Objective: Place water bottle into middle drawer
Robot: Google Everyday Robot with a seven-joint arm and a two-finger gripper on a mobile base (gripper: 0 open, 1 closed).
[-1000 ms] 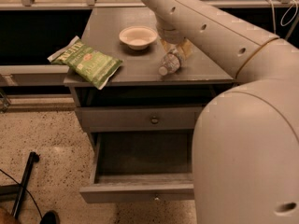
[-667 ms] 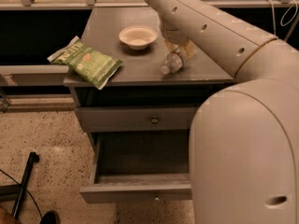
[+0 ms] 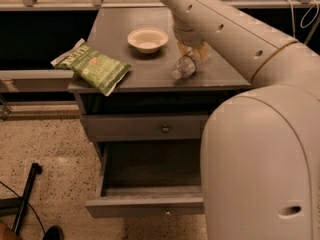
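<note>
The water bottle lies on its side on the gray cabinet top, white cap toward the front, right of the white bowl. My gripper hangs from the arm straight over the bottle's rear end, touching or very near it. Its fingers show below the wrist. The middle drawer is pulled out below, its inside dark, its small knob on the front panel. The like gray drawer above it is shut.
A white bowl stands at the middle of the cabinet top. A green snack bag overhangs the top's left edge. My own pale body fills the lower right and covers the open drawer's right end. A dark pole lies on the speckled floor at the left.
The gripper and the bottle under it have shifted slightly to the right on the cabinet top. The drawer, bowl and bag have not moved.
</note>
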